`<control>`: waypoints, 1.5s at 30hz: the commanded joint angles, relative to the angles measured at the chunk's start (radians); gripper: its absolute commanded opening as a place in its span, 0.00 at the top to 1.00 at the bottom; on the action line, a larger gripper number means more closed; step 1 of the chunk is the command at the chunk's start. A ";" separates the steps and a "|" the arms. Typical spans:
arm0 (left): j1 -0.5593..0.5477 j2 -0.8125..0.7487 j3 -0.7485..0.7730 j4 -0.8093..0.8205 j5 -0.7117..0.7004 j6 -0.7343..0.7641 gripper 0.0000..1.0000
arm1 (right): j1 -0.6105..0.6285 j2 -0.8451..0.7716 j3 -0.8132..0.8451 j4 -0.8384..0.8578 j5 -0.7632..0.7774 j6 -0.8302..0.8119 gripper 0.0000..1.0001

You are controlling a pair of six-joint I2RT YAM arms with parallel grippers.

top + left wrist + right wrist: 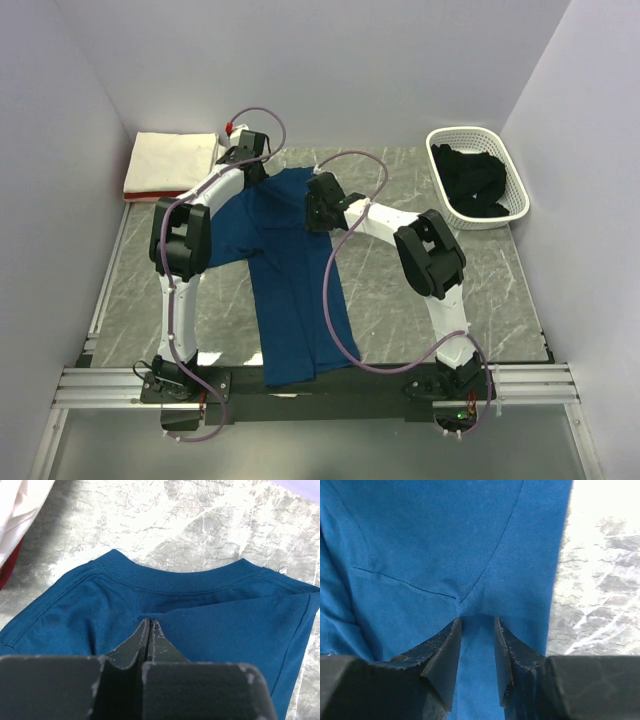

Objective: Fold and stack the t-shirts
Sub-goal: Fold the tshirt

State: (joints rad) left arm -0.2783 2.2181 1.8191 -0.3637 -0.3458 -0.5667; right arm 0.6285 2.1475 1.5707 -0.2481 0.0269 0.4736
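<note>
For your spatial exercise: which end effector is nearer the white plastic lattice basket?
Right. The right end effector sits left of the basket; the left end effector farther left.

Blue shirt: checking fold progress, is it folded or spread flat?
Partly folded: the blue shirt has one side doubled inward, the other sleeve spread out.

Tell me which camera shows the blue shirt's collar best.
Left wrist: the ribbed collar of the blue shirt spans the frame, unobstructed. Top external shows it tiny, at the shirt's far edge. Right wrist shows only cloth and seams.
</note>
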 commanded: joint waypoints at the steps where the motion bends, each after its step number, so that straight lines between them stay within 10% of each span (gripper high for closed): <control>1: -0.001 -0.078 0.003 0.017 -0.005 0.018 1.00 | 0.016 0.020 0.057 -0.019 0.045 -0.015 0.62; 26: -0.001 -0.135 -0.020 0.009 -0.024 0.030 1.00 | 0.031 -0.038 0.023 0.001 0.047 -0.032 1.00; 38: -0.001 -0.166 -0.030 0.009 -0.027 0.036 1.00 | 0.040 -0.133 -0.038 0.032 0.039 -0.029 1.00; 45: -0.001 -0.143 -0.004 -0.012 -0.024 0.033 1.00 | 0.062 -0.084 0.008 0.003 0.033 -0.053 0.76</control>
State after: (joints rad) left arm -0.2783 2.1090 1.7916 -0.3820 -0.3569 -0.5491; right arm 0.6731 2.0815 1.5372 -0.2508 0.0601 0.4435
